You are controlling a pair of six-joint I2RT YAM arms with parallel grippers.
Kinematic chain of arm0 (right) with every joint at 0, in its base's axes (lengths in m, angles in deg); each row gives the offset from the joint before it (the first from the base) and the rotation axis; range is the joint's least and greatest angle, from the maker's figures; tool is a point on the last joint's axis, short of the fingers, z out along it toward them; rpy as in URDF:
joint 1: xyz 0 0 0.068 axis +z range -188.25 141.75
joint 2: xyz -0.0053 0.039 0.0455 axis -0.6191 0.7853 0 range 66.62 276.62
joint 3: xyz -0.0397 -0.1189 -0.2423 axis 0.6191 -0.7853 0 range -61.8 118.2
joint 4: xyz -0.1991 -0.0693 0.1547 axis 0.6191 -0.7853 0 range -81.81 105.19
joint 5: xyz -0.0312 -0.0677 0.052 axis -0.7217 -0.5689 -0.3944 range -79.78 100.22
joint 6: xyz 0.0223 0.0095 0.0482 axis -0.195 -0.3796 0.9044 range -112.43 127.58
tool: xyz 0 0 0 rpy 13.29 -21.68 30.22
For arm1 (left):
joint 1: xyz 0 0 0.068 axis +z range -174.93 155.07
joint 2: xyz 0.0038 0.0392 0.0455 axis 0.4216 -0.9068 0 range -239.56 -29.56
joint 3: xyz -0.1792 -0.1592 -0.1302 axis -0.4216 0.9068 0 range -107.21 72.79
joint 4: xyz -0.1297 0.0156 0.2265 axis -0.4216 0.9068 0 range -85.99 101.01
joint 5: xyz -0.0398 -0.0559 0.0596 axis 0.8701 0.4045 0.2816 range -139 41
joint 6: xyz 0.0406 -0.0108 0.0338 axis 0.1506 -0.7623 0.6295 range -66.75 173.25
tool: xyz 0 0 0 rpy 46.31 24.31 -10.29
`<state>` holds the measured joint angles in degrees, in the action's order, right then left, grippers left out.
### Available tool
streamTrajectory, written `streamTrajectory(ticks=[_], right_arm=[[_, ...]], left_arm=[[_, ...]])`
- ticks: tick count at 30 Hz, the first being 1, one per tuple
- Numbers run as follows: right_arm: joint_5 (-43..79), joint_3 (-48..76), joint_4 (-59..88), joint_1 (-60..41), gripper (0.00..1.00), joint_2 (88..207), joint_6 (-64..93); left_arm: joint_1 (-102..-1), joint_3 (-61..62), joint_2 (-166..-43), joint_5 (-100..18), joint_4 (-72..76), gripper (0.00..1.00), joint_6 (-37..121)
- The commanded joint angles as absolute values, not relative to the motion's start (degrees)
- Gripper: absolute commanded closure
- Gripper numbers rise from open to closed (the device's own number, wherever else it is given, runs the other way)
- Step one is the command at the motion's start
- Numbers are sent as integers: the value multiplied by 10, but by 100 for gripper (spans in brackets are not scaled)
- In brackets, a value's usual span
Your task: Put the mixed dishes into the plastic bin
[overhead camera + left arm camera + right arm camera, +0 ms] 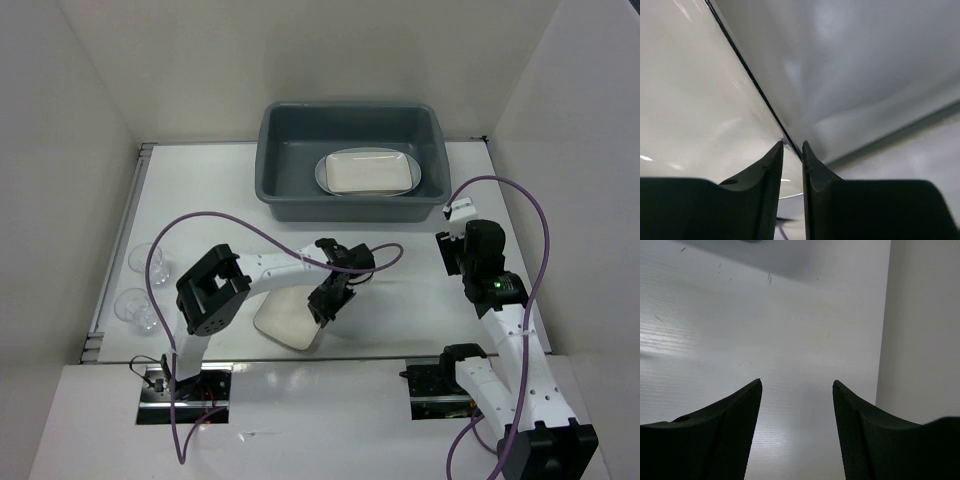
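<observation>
Before the bin, left tool pinches cream plate; right tool gapes empty; cups stand leftward.

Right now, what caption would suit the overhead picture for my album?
Left gripper pinches a cream plate by its edge; grey bin behind holds dishes; right gripper hangs open.

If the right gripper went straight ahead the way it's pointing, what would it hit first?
Likely the bare white table; the right gripper is open with nothing else ahead.
</observation>
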<state>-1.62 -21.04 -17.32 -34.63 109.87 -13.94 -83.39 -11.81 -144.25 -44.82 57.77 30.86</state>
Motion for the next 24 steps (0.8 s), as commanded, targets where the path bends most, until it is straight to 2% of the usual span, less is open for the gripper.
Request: streamTrajectory(ticks=[1, 4, 5, 6, 8, 12, 16, 21, 24], right_arm=[[-26, -215, -139, -341, 36, 1091, -139], [-26, -215, -139, -341, 36, 1091, -139], [-26, -215, -139, -341, 36, 1091, -139], [-26, -215, -139, -341, 36, 1091, -139], [-26, -215, -139, -341, 36, 1091, -139], [-26, -215, -139, -341, 36, 1091, -139], [-26, -215, -139, -341, 34, 1091, -139], [-21, -215, -139, -341, 34, 1091, -139], [-16, -215, -139, -341, 34, 1091, -139]], left_arm=[[-829, -144, -1468, -631, 540, 100, 393], [-829, -151, -1448, -689, 557, 100, 359], [-829, -158, -1441, -689, 557, 92, 336], [-829, -164, -1433, -689, 565, 74, 325], [-829, -164, -1406, -669, 570, 24, 288], [-829, -143, -1352, -630, 570, 0, 188], [-822, -81, -1254, -629, 564, 0, 48], [-730, 55, -1141, -617, 603, 0, -139], [-695, 120, -1055, -594, 549, 0, -184]])
